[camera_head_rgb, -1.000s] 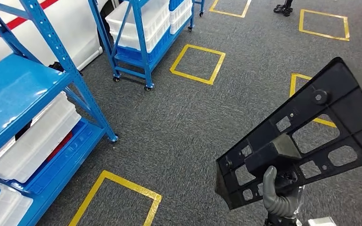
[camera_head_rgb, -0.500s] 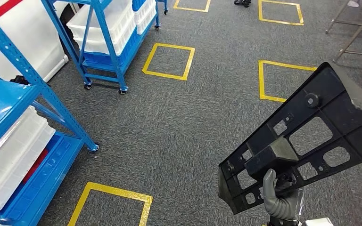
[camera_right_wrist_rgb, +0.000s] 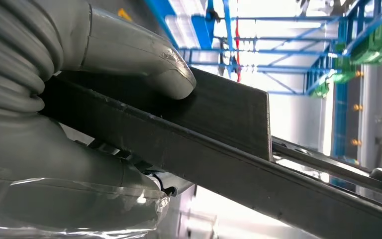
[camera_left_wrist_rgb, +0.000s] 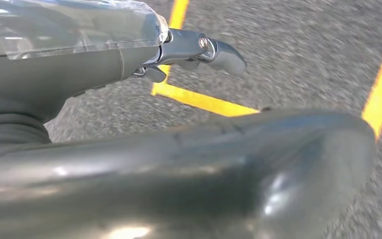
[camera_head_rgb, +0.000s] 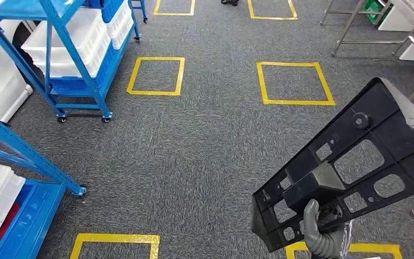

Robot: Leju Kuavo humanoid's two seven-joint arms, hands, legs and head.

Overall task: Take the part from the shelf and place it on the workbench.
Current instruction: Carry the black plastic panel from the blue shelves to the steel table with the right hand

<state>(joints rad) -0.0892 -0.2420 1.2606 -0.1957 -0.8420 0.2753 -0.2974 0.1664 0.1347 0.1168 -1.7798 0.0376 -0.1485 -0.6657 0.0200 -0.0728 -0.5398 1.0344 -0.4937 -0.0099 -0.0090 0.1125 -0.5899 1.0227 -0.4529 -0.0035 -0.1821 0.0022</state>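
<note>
The part (camera_head_rgb: 394,125) is a large flat black plastic panel with several cut-outs and a raised block near its lower end. It tilts up over the carpet at the lower right of the head view. My right hand (camera_head_rgb: 321,233) grips it from below at that block. In the right wrist view my thumb (camera_right_wrist_rgb: 129,52) presses on the part's (camera_right_wrist_rgb: 219,112) dark edge. My left hand (camera_left_wrist_rgb: 194,47) hangs over the carpet floor with its fingers apart and nothing in it.
A blue shelf rack (camera_head_rgb: 16,148) with white bins stands at the left. A wheeled blue rack (camera_head_rgb: 81,46) is at the back left. Yellow tape squares (camera_head_rgb: 156,75) mark the grey carpet. Metal workbench legs (camera_head_rgb: 350,21) rise at the top right.
The whole view has swung right: the shelves slid to the left edge and the bench legs came in at the top right. The part stays in my right hand.
</note>
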